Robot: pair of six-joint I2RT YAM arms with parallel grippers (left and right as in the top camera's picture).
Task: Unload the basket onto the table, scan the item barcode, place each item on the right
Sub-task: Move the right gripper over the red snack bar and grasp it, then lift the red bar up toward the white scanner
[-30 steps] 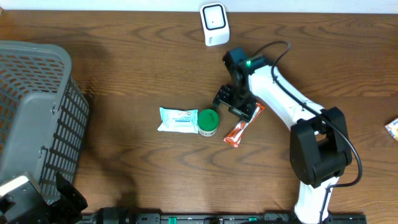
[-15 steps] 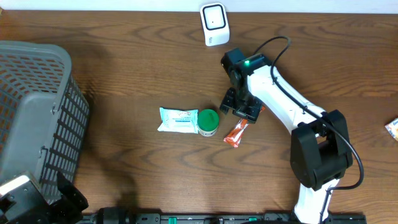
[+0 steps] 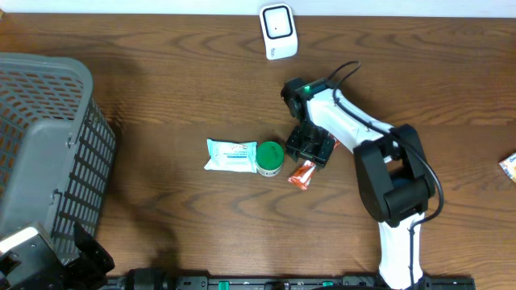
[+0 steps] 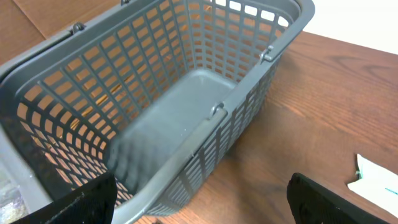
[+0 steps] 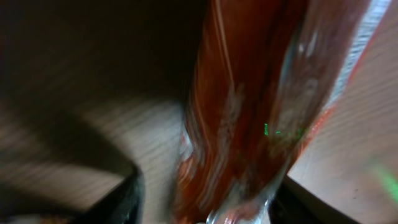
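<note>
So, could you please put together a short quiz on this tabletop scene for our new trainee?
1. True or false: the small green-lidded round tub lies inside the grey plastic mesh basket.
2. What lies between the fingers of the right gripper? A, the orange-red foil sachet; B, the tub; C, the basket.
3. Which thing lies on the table between the tub and the basket?

Key: 1 false, the tub stands on the table; 2 A; 3 the white-and-teal wipes packet.
</note>
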